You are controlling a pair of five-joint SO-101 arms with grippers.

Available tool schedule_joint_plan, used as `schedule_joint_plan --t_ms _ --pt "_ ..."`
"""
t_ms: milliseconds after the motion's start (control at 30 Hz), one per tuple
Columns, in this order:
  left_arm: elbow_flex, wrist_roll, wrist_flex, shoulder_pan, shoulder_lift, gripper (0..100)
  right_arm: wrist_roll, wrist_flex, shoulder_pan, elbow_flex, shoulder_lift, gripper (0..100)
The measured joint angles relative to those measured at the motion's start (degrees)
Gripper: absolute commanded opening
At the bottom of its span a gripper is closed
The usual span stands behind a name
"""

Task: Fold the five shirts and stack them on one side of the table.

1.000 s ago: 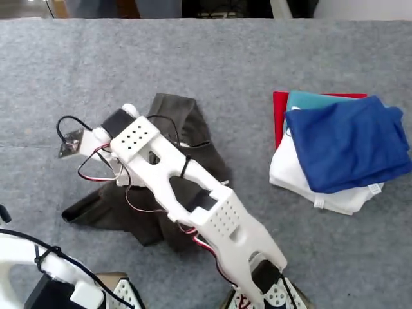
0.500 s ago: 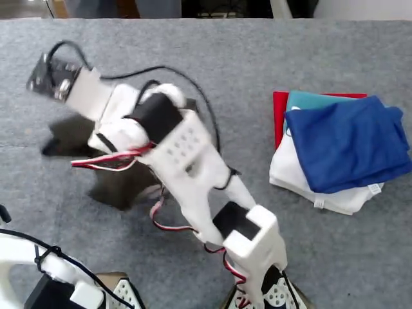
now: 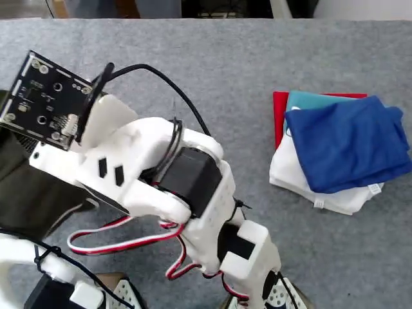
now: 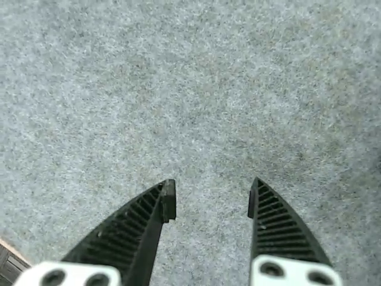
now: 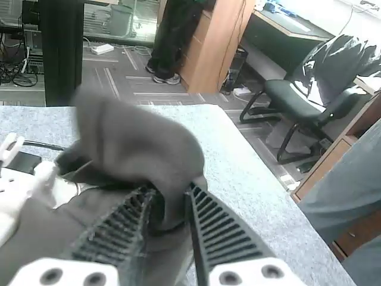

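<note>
Right claw (image 5: 169,201) pinching dark grey shirt (image 5: 136,143), bunched

Even, diffuse light from above on the grey table (image 3: 257,58).
Shadows are soft: a thin one edges the stack of shirts (image 3: 341,151), a dim patch lies beside the left gripper (image 4: 211,202), and the room behind the dark shirt (image 5: 137,149) is bright.

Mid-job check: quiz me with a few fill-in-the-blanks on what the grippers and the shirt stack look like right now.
1. The right gripper is ____ on the dark shirt.
2. The left gripper hangs ____ over the bare grey table cover.
3. The shirt on top of the folded stack is ____.
4. Counting by colours, the stack holds ____ shirts.

Missing words: shut; open; blue; four.
</note>
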Motion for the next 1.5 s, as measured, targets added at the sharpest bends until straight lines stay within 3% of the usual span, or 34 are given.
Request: schedule_joint_plan --t_ms 433,633,700,833,933,1233,1433,1500 --pt "0.0 0.0 0.0 0.3 0.0 22 -2.0 -5.7 25.6 29.8 20.1 1.4" --pt "-0.1 0.0 0.0 5.2 0.0 22 7.7 -4.0 31.6 30.9 31.6 1.9" --pt "-1.5 0.0 0.0 7.6 0.0 22 9.5 -3.4 32.3 30.1 33.9 8.3" --pt "-6.3 0.2 0.0 13.5 0.0 22 10.7 -1.3 32.9 26.5 36.6 31.7" --pt "-11.5 2.7 1.4 19.1 0.0 22 12.0 1.1 33.6 22.6 36.8 38.6" --pt "-30.2 10.2 0.4 41.7 15.3 22 12.8 5.6 46.4 10.1 36.8 25.1" --pt "-47.1 11.1 0.2 49.0 36.1 22 14.8 5.8 50.2 9.4 36.8 10.1" --pt "-53.2 11.1 0.2 50.8 43.7 22 14.9 5.8 49.8 9.4 36.8 9.6"
